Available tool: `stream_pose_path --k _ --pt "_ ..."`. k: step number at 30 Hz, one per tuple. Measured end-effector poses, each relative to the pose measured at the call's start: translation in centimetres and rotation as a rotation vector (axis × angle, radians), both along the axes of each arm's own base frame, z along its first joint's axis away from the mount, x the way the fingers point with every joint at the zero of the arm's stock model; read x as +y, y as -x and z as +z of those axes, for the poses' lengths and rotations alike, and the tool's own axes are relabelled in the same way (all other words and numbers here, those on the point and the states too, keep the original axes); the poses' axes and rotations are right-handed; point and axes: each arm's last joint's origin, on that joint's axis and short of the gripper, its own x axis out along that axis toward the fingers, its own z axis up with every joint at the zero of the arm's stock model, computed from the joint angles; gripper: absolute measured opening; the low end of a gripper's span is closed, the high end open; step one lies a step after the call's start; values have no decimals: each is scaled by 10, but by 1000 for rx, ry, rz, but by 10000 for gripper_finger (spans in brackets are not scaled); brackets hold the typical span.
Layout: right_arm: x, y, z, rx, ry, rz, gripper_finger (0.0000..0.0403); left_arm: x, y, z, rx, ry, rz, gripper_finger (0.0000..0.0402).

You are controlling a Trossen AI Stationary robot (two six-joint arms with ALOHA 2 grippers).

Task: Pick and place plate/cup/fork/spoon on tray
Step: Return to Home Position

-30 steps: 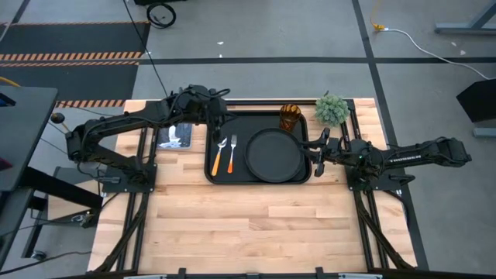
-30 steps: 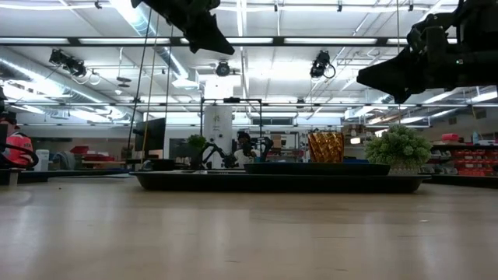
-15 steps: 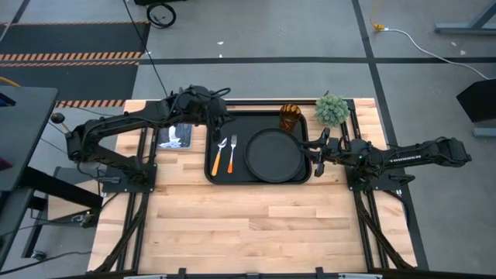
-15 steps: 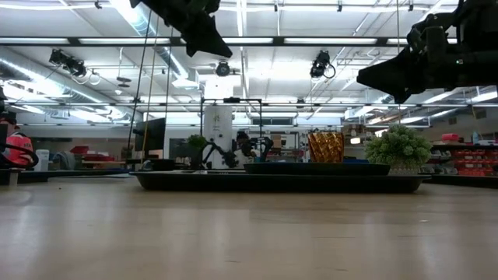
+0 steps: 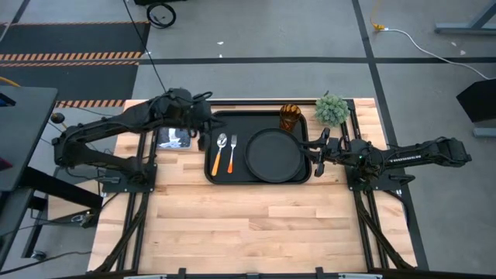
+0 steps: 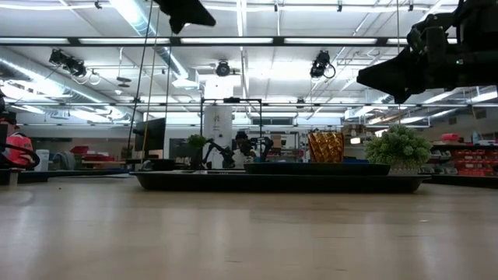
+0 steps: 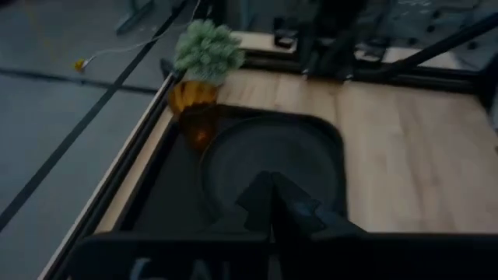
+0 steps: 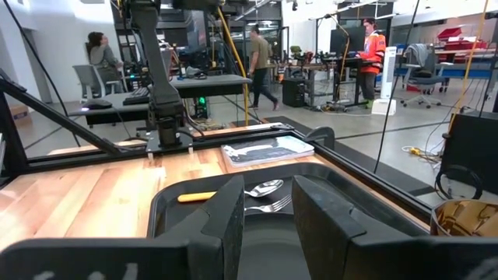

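The black tray [image 5: 213, 174] lies at the table's far middle. On it rest the round black plate [image 5: 273, 153], the amber cup [image 5: 290, 118] upright at its far edge, the spoon [image 5: 219, 151] and the fork [image 5: 232, 150] side by side at its left. My left gripper [image 5: 204, 132] is shut and empty, above the tray's left edge; in its wrist view [image 7: 272, 206] the plate [image 7: 272, 159] and cup [image 7: 193, 117] lie ahead. My right gripper [image 5: 312, 151] hovers at the tray's right edge, its fingers slightly apart [image 8: 268, 214], empty.
A small green potted plant [image 5: 332, 108] stands off the tray's far right corner. A flat grey rectangular object [image 5: 174, 137] lies left of the tray. The near half of the wooden table [image 5: 256, 225] is bare wood. People stand in the room beyond.
My left gripper has drawn back from above the spoon and fork toward the table's left edge and has risen. The spoon and fork stay on the tray.
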Motion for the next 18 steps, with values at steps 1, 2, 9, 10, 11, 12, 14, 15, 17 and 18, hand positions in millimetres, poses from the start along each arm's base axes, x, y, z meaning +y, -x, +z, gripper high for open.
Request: stream_pose_path --k 1,2,9,10,11,12,14,15,17,18 --pt "0 0 0 0 0 0 116 -4 2 2 -10 -5 -16 9" --pt "0 0 0 1 0 0 116 -9 3 4 -15 -13 -34 9" --pt "0 0 0 2 0 1 116 -33 12 13 -31 -62 -97 9" --pt "0 0 0 2 0 3 116 -34 12 12 -22 -66 -89 9" --pt "0 0 0 2 0 4 116 -35 12 12 -20 -72 -82 9" --pt "0 0 0 2 0 4 116 -36 12 12 -15 -73 -81 9" --pt "0 0 0 2 0 4 116 -37 13 10 5 -73 -83 9" --pt "0 0 0 3 0 4 116 -37 13 10 12 -71 -83 9" --pt "0 0 0 2 0 4 116 -36 12 5 8 -77 -72 9" --pt "0 0 0 3 0 4 116 -35 12 -1 3 -84 -58 9"
